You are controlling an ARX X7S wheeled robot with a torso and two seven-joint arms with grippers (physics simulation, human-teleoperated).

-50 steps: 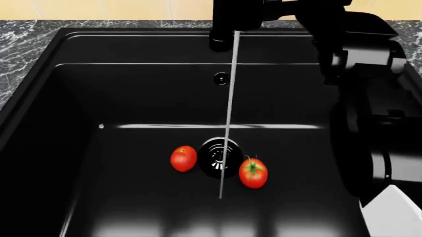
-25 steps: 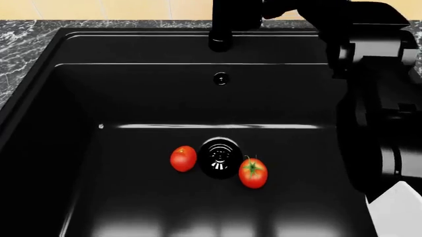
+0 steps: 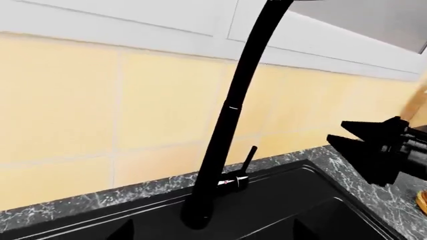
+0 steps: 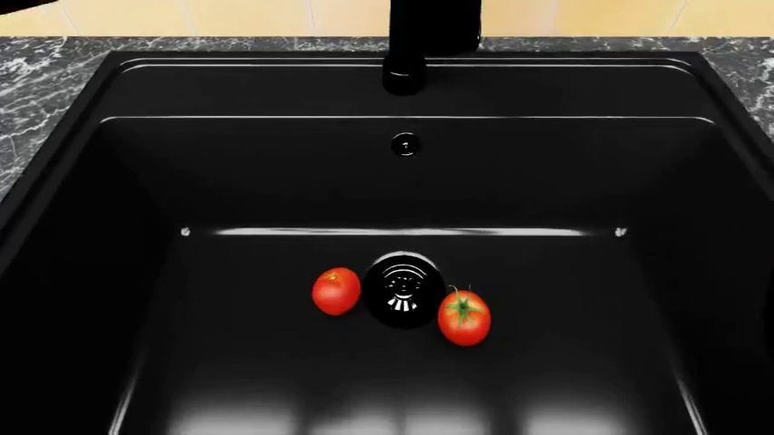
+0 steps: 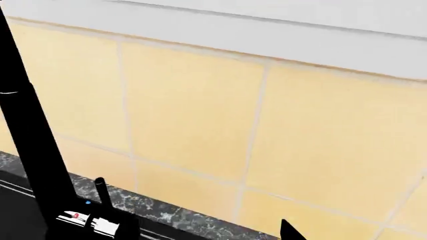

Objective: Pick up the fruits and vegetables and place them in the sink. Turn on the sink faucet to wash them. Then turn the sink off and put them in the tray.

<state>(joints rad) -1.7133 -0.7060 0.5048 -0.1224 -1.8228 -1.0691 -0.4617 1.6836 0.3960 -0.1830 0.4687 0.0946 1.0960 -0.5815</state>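
Observation:
Two red tomatoes lie on the floor of the black sink (image 4: 242, 163), either side of the round drain (image 4: 401, 290). The plain tomato (image 4: 336, 291) is on the left, the one with a green stem top (image 4: 465, 317) on the right. No water runs from the sink faucet (image 4: 407, 54). The faucet (image 3: 227, 130) and its side lever (image 3: 248, 159) fill the left wrist view. My left gripper (image 3: 212, 234) is open and empty, facing the faucet's base. My right gripper (image 3: 340, 134) hangs open beside the faucet, with the lever (image 5: 101, 192) off to one side. The tray is out of view.
Grey marbled counter (image 4: 49, 72) surrounds the basin, with a yellow tiled wall (image 5: 200, 110) behind it. An overflow hole (image 4: 405, 143) sits in the sink's back wall. A small orange-brown edge (image 3: 421, 200) shows on the counter; I cannot tell what it is.
The water stream seen one second ago has stopped. My right arm, which stood at the head view's right side, has pulled out of that view. The tomatoes have not moved.

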